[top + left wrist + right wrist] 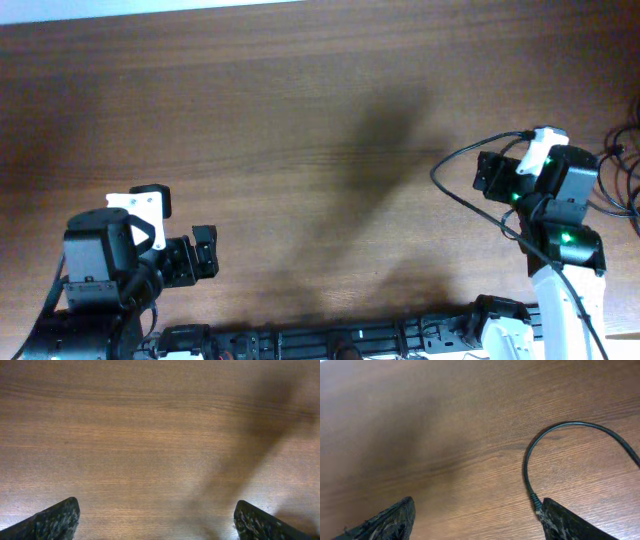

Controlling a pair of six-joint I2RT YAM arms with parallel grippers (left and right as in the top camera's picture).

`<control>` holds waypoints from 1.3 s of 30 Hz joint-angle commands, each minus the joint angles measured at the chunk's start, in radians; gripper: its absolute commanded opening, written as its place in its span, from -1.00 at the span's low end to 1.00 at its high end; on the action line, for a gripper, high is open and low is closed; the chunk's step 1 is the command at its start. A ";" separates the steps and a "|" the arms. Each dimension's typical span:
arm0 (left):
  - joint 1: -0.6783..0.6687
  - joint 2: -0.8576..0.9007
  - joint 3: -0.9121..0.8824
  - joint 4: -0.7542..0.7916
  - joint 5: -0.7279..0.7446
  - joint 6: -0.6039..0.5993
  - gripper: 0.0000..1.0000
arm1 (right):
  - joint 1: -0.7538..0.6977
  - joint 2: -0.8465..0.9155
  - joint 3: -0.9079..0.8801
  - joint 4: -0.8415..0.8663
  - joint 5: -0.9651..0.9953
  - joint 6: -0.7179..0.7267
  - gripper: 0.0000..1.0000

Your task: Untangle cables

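A tangle of thin black cables (622, 172) lies at the table's far right edge, partly cut off by the overhead view. My right gripper (498, 178) (477, 517) hovers left of it, jaws wide apart with only bare wood between them. A thin black cord (438, 178) (526, 462) curves in a loop ahead of this gripper. Its ribbed end runs in behind the tip of the right-hand finger (565, 522); I cannot tell whether it is a loose cable or the arm's own wiring. My left gripper (183, 224) (157, 520) is open over bare wood at the front left, far from any cable.
The wooden table (300, 110) stretches across the whole view, with a dark shadow (385, 150) of the arm over its middle. The arms' bases and a black rail (340, 340) line the front edge.
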 commanded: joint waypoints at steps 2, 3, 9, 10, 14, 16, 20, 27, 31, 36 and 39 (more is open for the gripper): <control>0.003 -0.001 0.008 0.002 -0.008 0.013 0.97 | -0.034 0.105 -0.005 -0.001 -0.013 -0.163 0.56; 0.003 -0.001 0.008 0.002 -0.008 0.013 0.98 | -0.058 0.127 -0.005 -0.002 -0.013 -0.164 0.56; 0.003 -0.001 0.008 0.002 -0.008 0.013 0.98 | -0.184 0.199 -0.005 -0.012 -0.040 -0.269 0.40; 0.003 -0.001 0.008 0.002 -0.008 0.013 0.98 | -0.189 0.208 -0.005 -0.011 -0.040 -0.286 0.40; 0.003 -0.001 0.008 0.002 -0.008 0.013 0.98 | -0.194 0.269 -0.005 0.031 -0.039 -0.350 0.40; 0.003 -0.001 0.008 0.002 -0.008 0.013 0.98 | -0.194 0.299 -0.005 0.065 -0.040 -0.373 0.37; 0.003 -0.001 0.008 0.002 -0.008 0.013 0.98 | -0.194 0.363 -0.005 0.142 -0.035 -0.417 0.30; 0.003 -0.001 0.008 0.002 -0.008 0.013 0.98 | -0.194 0.506 -0.005 0.214 -0.036 -0.417 0.30; 0.003 -0.001 0.008 0.002 -0.008 0.013 0.98 | -0.194 0.546 -0.005 0.227 -0.035 -0.417 0.26; 0.003 -0.001 0.008 0.002 -0.008 0.013 0.98 | -0.194 0.591 -0.005 0.251 -0.035 -0.417 0.22; 0.003 -0.001 0.008 0.002 -0.008 0.013 0.98 | -0.194 0.614 -0.005 0.260 -0.035 -0.417 0.21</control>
